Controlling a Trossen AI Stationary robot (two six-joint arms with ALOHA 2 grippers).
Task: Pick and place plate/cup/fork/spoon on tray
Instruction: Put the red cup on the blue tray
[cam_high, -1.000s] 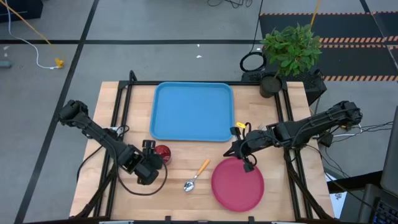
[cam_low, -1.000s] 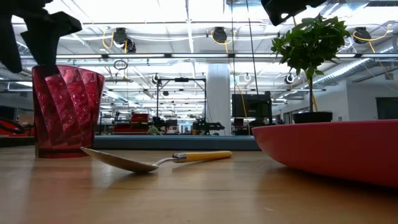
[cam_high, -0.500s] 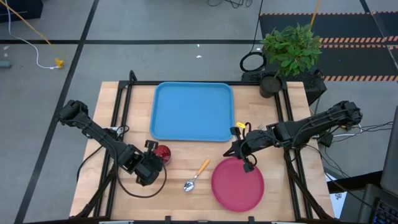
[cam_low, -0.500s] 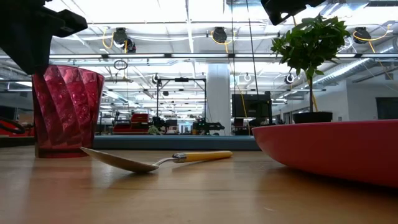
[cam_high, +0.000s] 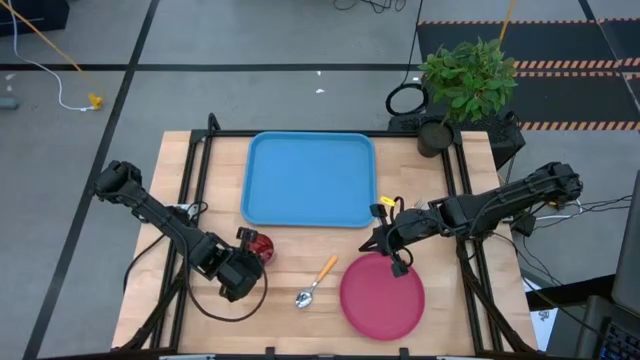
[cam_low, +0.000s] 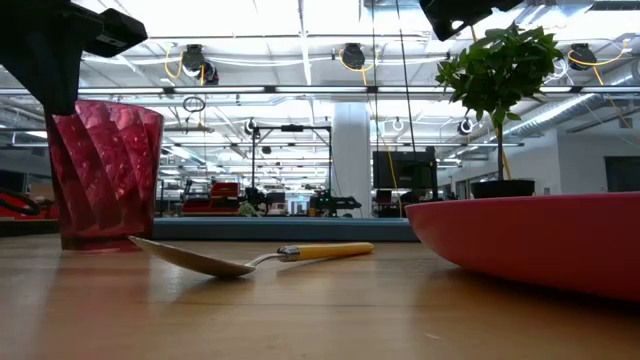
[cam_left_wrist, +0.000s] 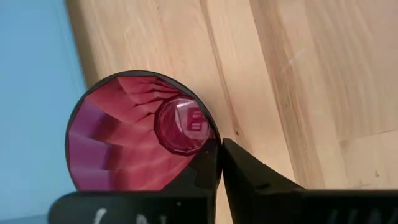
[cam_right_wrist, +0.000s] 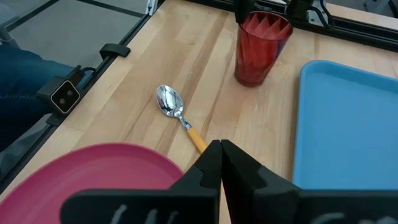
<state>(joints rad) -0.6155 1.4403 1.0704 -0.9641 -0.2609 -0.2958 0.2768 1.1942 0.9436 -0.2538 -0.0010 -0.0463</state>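
The dark red cup (cam_left_wrist: 140, 134) stands on the table near the blue tray's near left corner (cam_high: 262, 215), with my left gripper (cam_left_wrist: 219, 146) shut on its rim. The spoon (cam_high: 315, 283), orange-handled, lies flat between the cup (cam_high: 262, 245) and the pink plate (cam_high: 382, 297). My right gripper (cam_right_wrist: 221, 155) hangs shut over the plate's far edge (cam_right_wrist: 124, 155) with nothing between its fingers. The fork is partly in view beside my right arm, right of the tray. My left gripper pinches the cup's rim on its left side (cam_left_wrist: 213, 138), one finger inside the cup and one outside. The fingers come from above, pointing down. The cup (cam_low: 105, 170) leans a little, its bottom at the table top.
A potted plant (cam_high: 465, 80) stands at the table's far right corner. Black frame rails (cam_high: 195, 180) run along the table's left and right sides. Bare wood lies between the cup and the table's near edge.
My left gripper has shut on the cup's rim and taken hold. The cup has tipped slightly from upright and shifted a little. My right arm has kept still.
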